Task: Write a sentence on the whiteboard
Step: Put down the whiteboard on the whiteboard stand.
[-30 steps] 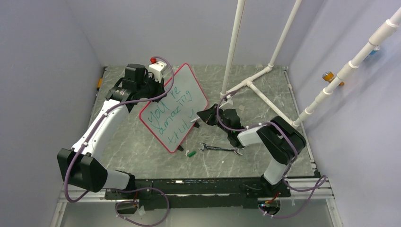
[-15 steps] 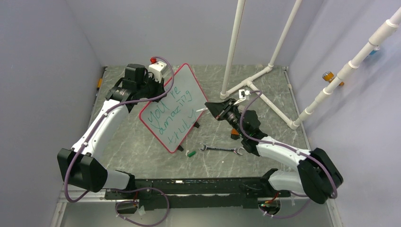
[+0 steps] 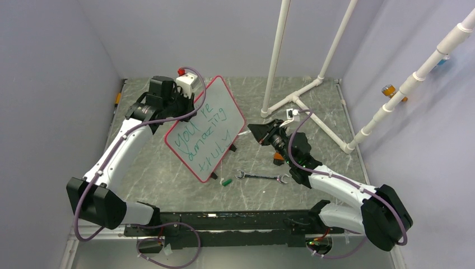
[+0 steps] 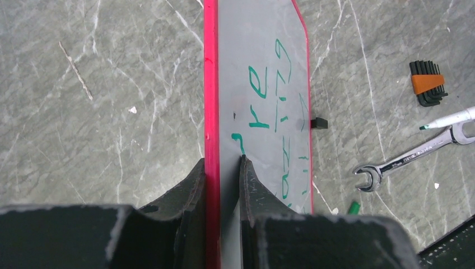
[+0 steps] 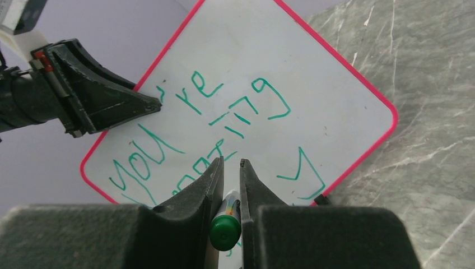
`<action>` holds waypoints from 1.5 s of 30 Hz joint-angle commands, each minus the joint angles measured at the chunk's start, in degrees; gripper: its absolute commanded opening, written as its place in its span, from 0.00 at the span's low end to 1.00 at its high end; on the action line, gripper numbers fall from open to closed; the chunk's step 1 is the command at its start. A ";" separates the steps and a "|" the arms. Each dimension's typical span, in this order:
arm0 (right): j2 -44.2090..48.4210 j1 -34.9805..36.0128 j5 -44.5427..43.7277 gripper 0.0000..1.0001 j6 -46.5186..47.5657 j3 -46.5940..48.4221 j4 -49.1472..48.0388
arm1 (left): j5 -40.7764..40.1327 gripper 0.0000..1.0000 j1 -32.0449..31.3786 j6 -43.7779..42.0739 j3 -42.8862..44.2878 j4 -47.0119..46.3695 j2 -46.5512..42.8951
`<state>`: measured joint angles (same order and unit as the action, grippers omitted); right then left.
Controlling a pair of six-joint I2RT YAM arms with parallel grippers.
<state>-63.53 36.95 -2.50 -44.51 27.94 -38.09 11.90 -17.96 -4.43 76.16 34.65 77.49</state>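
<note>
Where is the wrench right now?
The wrench lies flat near the middle of the top view, just right of the green cap, nearer the arm bases than the whiteboard.

The whiteboard bears green lettering — "you're amazing truly".

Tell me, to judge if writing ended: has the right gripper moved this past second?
Yes. The right gripper backed rightward off the whiteboard, toward the white pipe frame.

The left gripper clamps the upper-left edge of the tilted whiteboard; just right of the whiteboard, the right gripper holds a marker.
</note>
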 commanded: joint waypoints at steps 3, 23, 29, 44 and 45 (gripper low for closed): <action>1.16 0.00 -0.66 0.00 1.00 -0.51 -0.65 | -11.73 0.00 0.47 -3.93 -3.11 10.83 -3.00; 2.25 0.05 -1.43 0.00 0.92 -1.94 -0.12 | -14.49 0.12 1.50 -1.59 -14.14 4.49 -7.88; 2.09 0.05 -1.61 0.00 0.90 -2.01 -0.03 | -15.50 0.26 1.45 -2.15 -15.25 3.19 -9.06; 1.37 0.05 -1.61 0.00 0.34 -2.26 -0.32 | -15.04 0.38 2.81 -2.63 -14.29 2.35 -8.28; 1.28 0.05 -1.58 0.00 0.23 -2.32 -0.41 | -15.03 0.39 2.85 -2.63 -14.40 2.10 -8.40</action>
<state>-62.54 36.95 -3.09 -44.51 25.87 -36.25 2.17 -15.64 -1.19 63.22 31.16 68.16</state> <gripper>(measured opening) 0.144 0.386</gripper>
